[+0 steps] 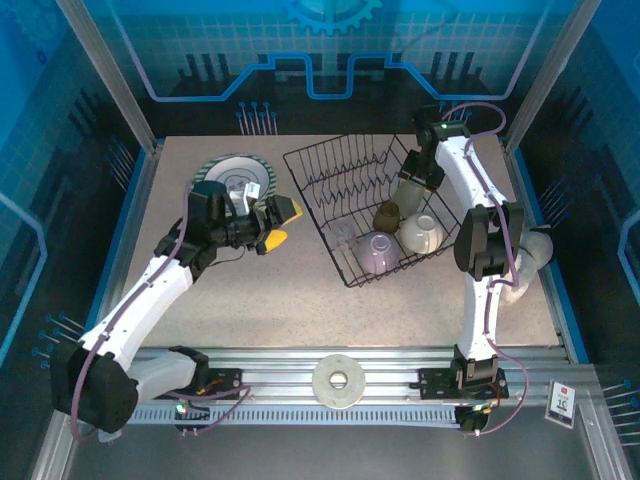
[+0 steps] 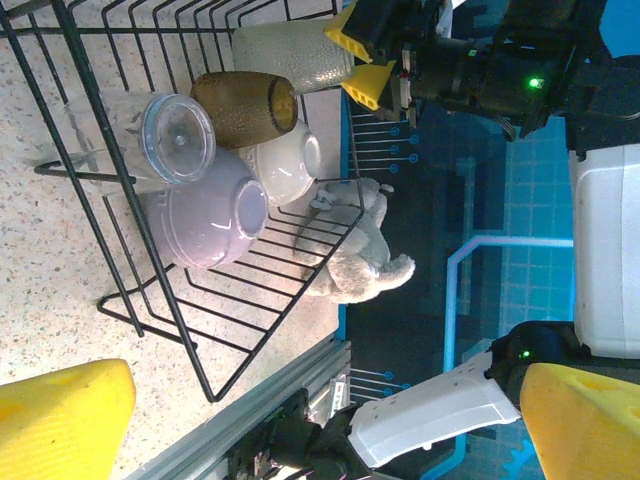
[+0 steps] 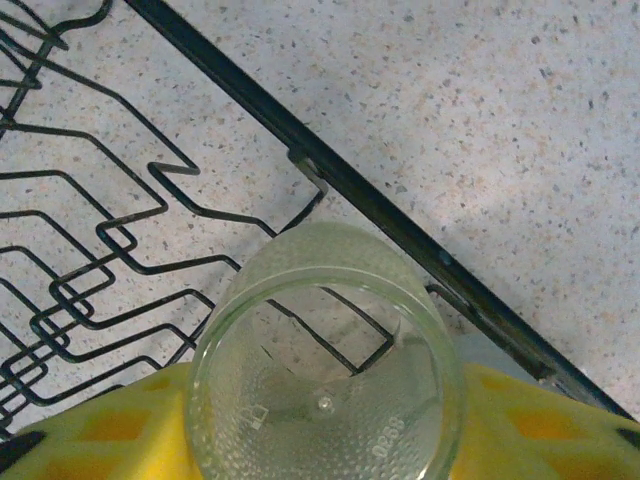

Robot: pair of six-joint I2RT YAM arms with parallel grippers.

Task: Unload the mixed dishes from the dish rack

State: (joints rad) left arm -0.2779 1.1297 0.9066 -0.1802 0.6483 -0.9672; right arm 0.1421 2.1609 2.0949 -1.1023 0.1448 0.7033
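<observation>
speckled beige table [image 1: 250,300], seen from above, with two arms reaching in from its near edge.

(a) black wire dish rack [image 1: 345,180], rectangular and set askew. it lies just ahead of the left gripper's fingertips and directly under the right gripper.

(b) right gripper [image 2: 365,52], at the rack's right rim. its yellow fingers [image 3: 520,430] are clenched on either side of a pale, pebble-textured translucent tumbler [image 3: 325,370]. the tumbler hangs upside down, with its closed base facing the right wrist camera, and it crosses the rack's side wire. whether it rests on that wire cannot be told.

(c) left gripper [image 1: 281,224], left of the rack with its yellow fingers spread wide and nothing between them.

(d) green-and-white striped plate [image 1: 215,170], flat on the table behind the left gripper's wrist, on its far side and outside the rack.

(e) lavender bowl [image 2: 205,215], upside down in the rack's near corner, nearest of the dishes to the left gripper.

(f) cream bowl [image 2: 285,165], touching the lavender bowl, on the near side of the right gripper.

(g) clear smooth tumbler [image 2: 150,140], standing upside down above the lavender bowl in the left wrist view.

(h) small brown cup [image 2: 245,105], upside down, just beside the held tumbler.

(i) grey plush toy animal [image 2: 360,260], outside the rack, beyond its right side.

(j) white ring-shaped disc [image 1: 338,380], on the rail between the arm bases.
</observation>
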